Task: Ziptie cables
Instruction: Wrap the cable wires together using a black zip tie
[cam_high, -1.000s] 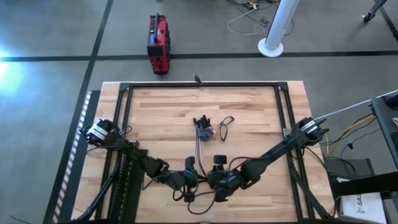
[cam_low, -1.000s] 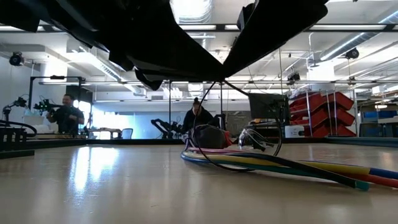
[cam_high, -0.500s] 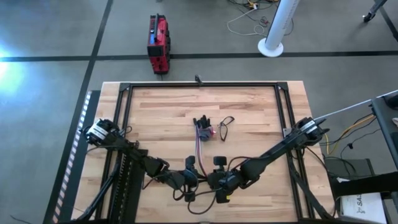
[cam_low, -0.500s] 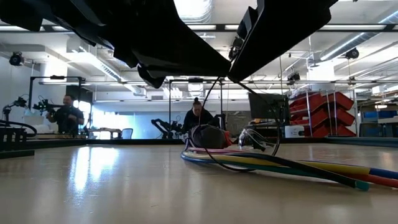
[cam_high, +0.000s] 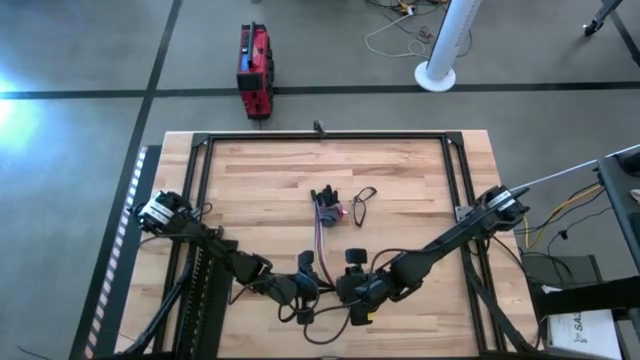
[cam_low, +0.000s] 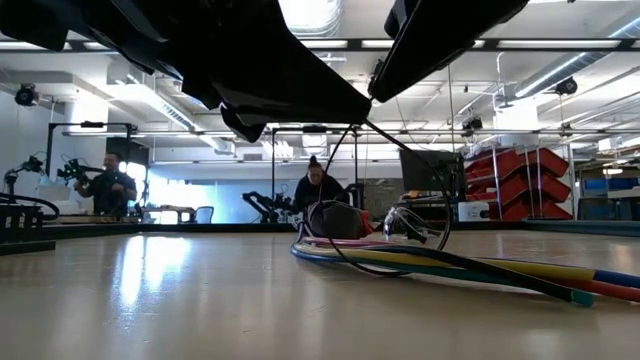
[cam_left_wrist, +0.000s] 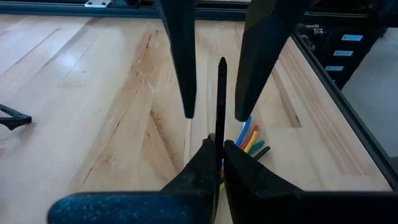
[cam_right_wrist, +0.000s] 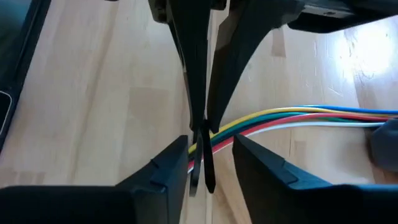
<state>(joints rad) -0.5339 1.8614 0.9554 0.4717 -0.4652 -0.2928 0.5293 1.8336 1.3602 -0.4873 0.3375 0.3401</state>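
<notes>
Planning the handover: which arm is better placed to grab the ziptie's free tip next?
Right. The right gripper is open around the ziptie tip, over the cables; the left gripper is shut on it.

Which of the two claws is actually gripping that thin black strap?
The left gripper: its fingers pinch the ziptie. The right gripper stays open, fingers either side of the strap.

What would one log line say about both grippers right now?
left gripper: shut on ziptie | right gripper: open, fingers either side of ziptie | cables: on table
</notes>
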